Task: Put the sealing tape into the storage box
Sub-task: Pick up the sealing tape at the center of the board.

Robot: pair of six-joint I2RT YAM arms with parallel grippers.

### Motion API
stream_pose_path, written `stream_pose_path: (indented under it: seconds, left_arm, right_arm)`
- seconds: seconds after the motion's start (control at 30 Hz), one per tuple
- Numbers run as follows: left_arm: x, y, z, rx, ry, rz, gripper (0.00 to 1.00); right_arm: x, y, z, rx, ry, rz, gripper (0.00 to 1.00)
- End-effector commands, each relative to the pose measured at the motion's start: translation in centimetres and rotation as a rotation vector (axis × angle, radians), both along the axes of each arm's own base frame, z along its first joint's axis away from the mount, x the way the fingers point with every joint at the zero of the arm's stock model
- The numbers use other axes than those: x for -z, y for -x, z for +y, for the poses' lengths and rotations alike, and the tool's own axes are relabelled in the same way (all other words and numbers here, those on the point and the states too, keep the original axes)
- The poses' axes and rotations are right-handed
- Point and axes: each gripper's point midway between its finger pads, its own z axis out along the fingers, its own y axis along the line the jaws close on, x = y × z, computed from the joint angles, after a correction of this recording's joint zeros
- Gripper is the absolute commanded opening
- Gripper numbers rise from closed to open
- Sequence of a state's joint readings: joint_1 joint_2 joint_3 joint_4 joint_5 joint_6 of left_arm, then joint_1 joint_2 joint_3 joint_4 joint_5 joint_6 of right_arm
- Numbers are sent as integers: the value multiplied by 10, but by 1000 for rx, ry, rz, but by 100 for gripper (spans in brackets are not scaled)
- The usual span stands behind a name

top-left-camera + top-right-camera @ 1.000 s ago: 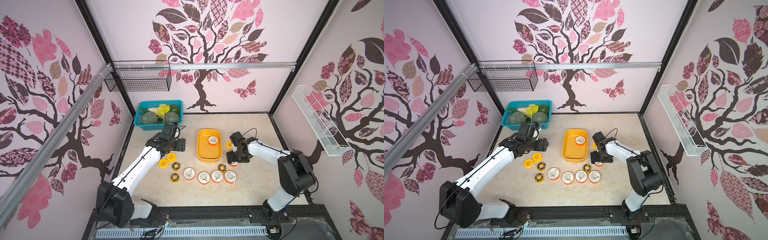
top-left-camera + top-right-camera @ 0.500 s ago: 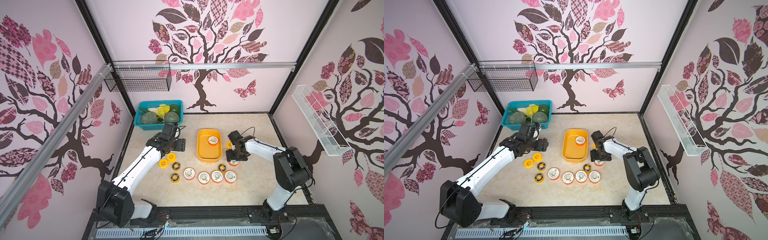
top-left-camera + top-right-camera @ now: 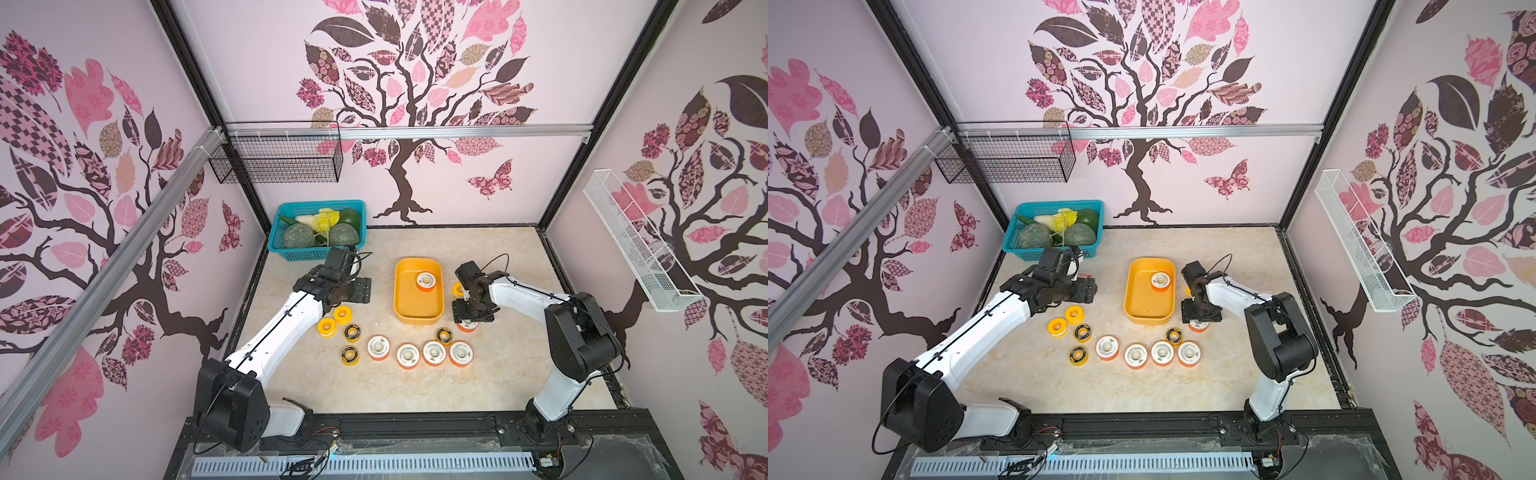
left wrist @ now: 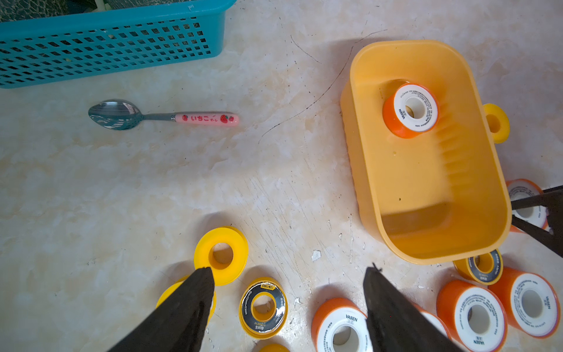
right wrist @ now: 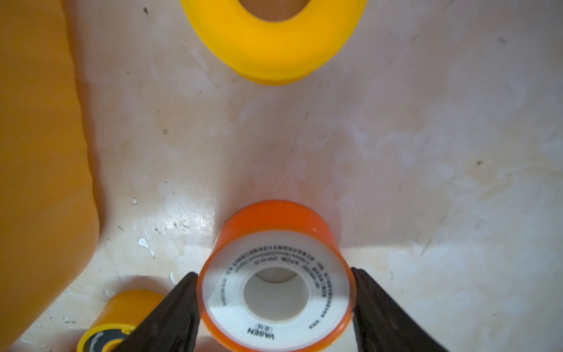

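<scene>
Right tool [image 5: 274, 272] is still closing on the orange-rimmed spool [image 5: 275, 259] between its fingers across the rim, apt for something probably light, rigid, slick; left tool [image 4: 288, 270] gapes empty.

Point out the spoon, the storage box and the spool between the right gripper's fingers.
spoon [image 4: 164, 116]: left wrist view, on the metal neck beside the pink handle.
storage box [image 3: 415, 305]: in a top view, on its bare floor.
spool [image 5: 224, 292]: right wrist view, on its white face.
</scene>
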State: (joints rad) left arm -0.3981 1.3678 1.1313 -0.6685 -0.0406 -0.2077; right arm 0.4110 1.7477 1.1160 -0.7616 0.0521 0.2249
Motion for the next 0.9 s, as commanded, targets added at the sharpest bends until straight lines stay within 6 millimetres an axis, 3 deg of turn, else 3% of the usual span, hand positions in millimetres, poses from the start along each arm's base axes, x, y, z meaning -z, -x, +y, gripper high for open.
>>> stream_pose_path:
  seconds: [0.0,0.7,0.87]
  left_arm:
    - [-8,-5,0,5,-3,-23,82]
    - [-9,-5,1,1,-7,-26,82]
    - [-9,-5,1,2,-10,-29,82]
  right_arm:
    - [6,-2,1,6,17,14,76]
    - [10,-2,2,1,15,29,75]
    - [-7,-3,0,3,18,-4,73]
